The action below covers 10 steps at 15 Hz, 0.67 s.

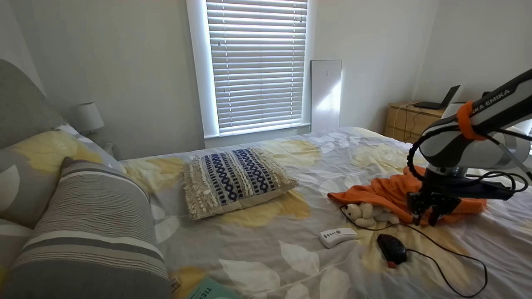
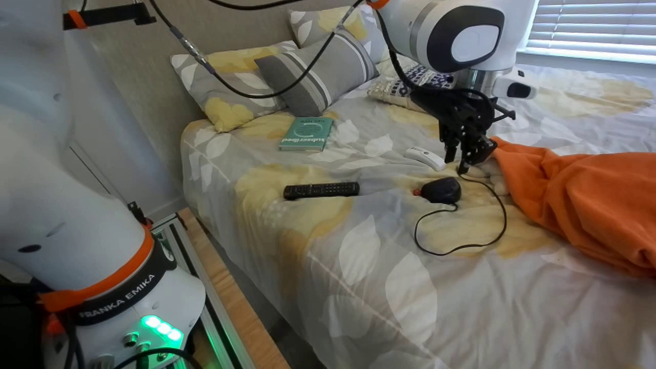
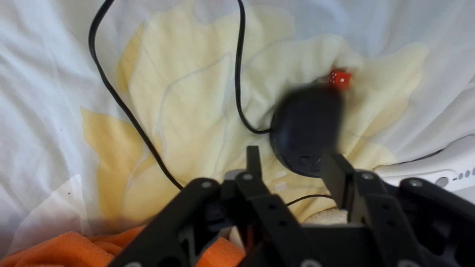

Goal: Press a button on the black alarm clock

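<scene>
In an exterior view, a big bed (image 1: 282, 236) with white leaves and yellow flowers on the cover. On it, near the front, the black alarm clock (image 1: 390, 248), with a small red thing (image 1: 391, 264) at one end and a thin black cord (image 1: 486, 272) looping away. Up and to the right, the black claw (image 1: 424, 219), pointing down, with a gap between claw and clock. Two tips apart, with space between. To the left of the clock, a white remote (image 1: 337, 237). Farther back, a cream stuffed toy (image 1: 365, 214), partly under an orange cloth (image 1: 386, 189).

In an exterior view, the clock on a yellow patch, below the claw and a bit to the left. Off to the left, a black remote (image 2: 321, 190), and farther back a green book (image 2: 306, 134).

In the wrist view, the claw's two fingers (image 3: 254, 159) apart, one tip in front of the clock's edge. Past the tips, the clock, blurry in the middle, with a small square mark (image 3: 305, 160) on the close end. By the far end, the small red thing: a die (image 3: 340, 79) with white dots. Hard to tell if touching.
</scene>
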Tool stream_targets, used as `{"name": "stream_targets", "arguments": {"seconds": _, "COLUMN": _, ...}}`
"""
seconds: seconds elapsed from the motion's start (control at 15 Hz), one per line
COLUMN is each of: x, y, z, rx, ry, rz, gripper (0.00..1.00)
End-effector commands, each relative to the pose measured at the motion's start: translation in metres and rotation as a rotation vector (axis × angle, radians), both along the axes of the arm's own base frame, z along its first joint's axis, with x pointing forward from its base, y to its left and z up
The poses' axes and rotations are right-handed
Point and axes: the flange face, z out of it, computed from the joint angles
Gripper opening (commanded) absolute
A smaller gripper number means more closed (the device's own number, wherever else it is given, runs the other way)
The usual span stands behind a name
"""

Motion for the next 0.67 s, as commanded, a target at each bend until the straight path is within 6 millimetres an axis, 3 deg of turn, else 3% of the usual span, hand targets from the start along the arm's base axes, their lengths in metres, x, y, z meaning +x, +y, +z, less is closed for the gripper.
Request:
{"name": "stream_targets", "arguments": {"seconds": 0.0, "x": -0.022, "y": 0.023, "z": 0.034, "rx": -0.049, "ry": -0.035, "rz": 0.03, "gripper": 0.78}}
{"name": "stream_targets", "arguments": {"seconds": 0.2, "x": -0.03, "y": 0.039, "z": 0.066, "rx": -0.076, "ry": -0.094, "rz": 0.057, "gripper": 0.99}}
{"name": "stream_targets", "arguments": {"seconds": 0.6, "x": -0.052, "y": 0.069, "z": 0.117, "rx": -0.095, "ry": -0.185, "rz": 0.053, "gripper": 1.0}}
